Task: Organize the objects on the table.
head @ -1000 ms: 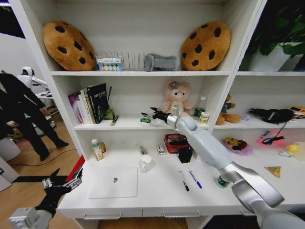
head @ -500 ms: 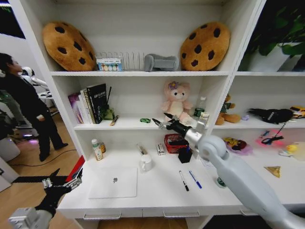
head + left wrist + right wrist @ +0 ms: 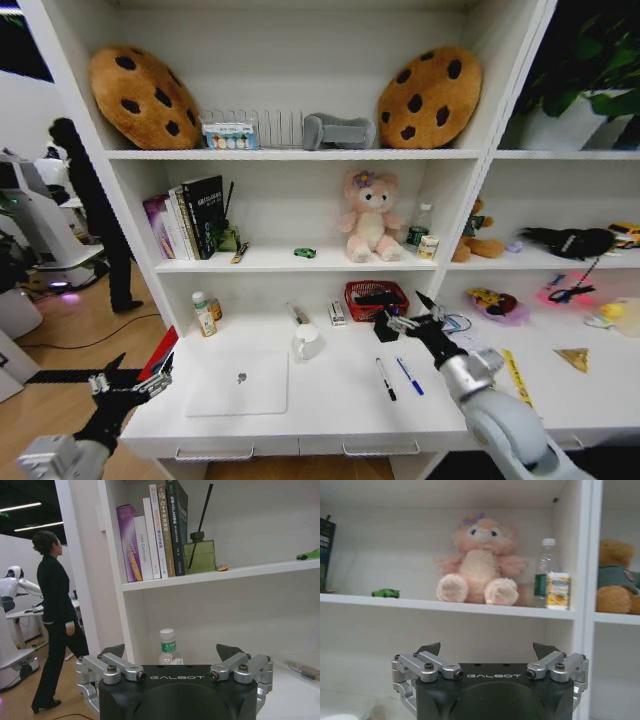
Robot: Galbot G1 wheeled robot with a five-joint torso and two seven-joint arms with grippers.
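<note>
The tiny green toy car [image 3: 305,252] stands alone on the middle shelf, left of the pink bear; it is also the green toy car [image 3: 385,593] in the right wrist view. My right gripper [image 3: 410,318] hangs open and empty over the white table [image 3: 340,405], near the red basket. Its fingertips [image 3: 431,648] are spread wide. A silver laptop [image 3: 240,382] lies closed at the front left. A black pen [image 3: 386,379] and a blue pen [image 3: 409,376] lie side by side in front of my right gripper. My left gripper [image 3: 130,384] is parked open beyond the table's left end.
A red basket [image 3: 375,299] and a white mug [image 3: 306,341] stand at the back of the table, a bottle [image 3: 203,313] at the left. Books [image 3: 190,216] and a diffuser fill the shelf's left side. A person stands in the room far left.
My right gripper let go of the green toy car on the middle shelf, then drew back and down to well above the table. The left arm stayed put.
</note>
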